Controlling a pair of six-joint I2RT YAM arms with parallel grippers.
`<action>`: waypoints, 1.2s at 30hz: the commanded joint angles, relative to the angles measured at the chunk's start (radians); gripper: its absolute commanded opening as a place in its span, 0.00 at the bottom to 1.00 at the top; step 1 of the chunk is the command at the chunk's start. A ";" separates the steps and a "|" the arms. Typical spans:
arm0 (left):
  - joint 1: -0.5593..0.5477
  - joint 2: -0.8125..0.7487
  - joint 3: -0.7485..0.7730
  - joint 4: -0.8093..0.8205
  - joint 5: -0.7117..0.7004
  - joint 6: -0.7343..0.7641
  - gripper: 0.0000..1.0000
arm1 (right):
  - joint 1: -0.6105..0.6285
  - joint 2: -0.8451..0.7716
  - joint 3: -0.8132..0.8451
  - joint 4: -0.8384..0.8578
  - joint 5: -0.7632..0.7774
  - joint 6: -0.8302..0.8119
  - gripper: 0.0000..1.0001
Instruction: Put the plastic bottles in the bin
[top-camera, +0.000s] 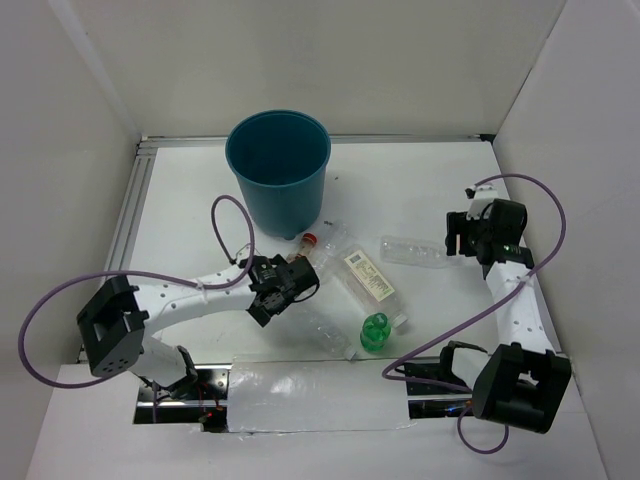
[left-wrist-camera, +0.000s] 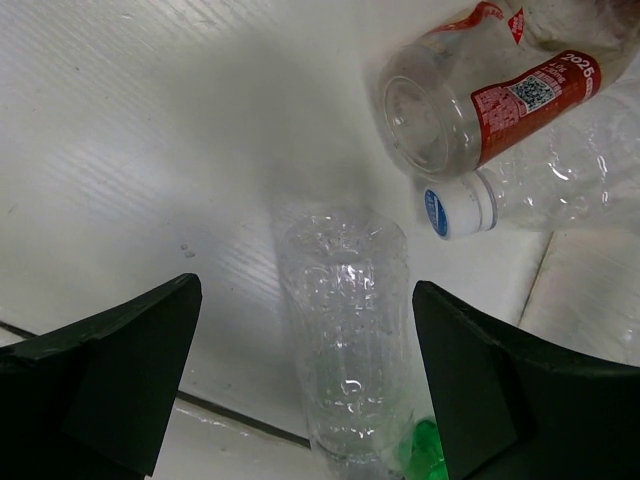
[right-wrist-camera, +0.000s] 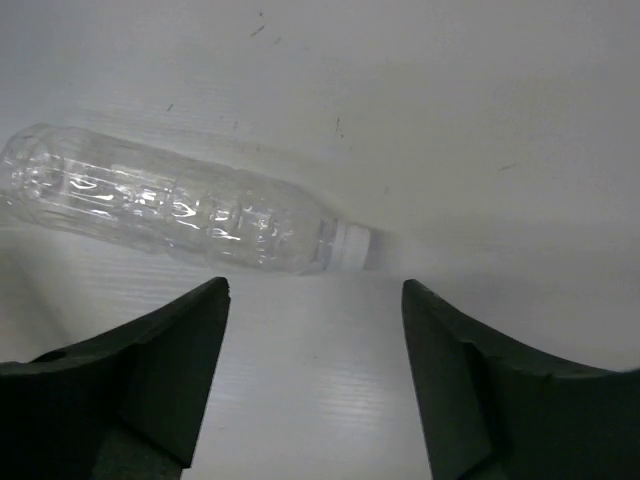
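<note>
L tool is hovering spread open; clear bottle is lying lower centre betw. its jaws, long axis running up-frame; R tool is gaping too; bin is sitting upper centre, top view.

The white-and-black left arm stretches low from its base at the near left, its forearm running rightward and almost level. At its tip the black two-finger left end effector points mostly down, jaws spread wide. The white-and-black right arm runs from its near-right base straight away, then bends at the wrist. Its black two-finger right end effector faces left, jaws also held wide apart.
</note>
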 joint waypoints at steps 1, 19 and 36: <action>0.004 0.038 0.029 0.041 -0.003 -0.012 1.00 | -0.001 0.003 0.009 0.002 -0.050 -0.017 0.78; -0.044 0.237 0.122 0.148 0.064 0.308 0.20 | -0.001 0.129 0.132 -0.056 -0.165 -0.118 0.96; 0.223 -0.037 0.685 0.747 -0.209 1.443 0.00 | -0.001 0.310 0.323 -0.205 -0.509 -0.400 1.00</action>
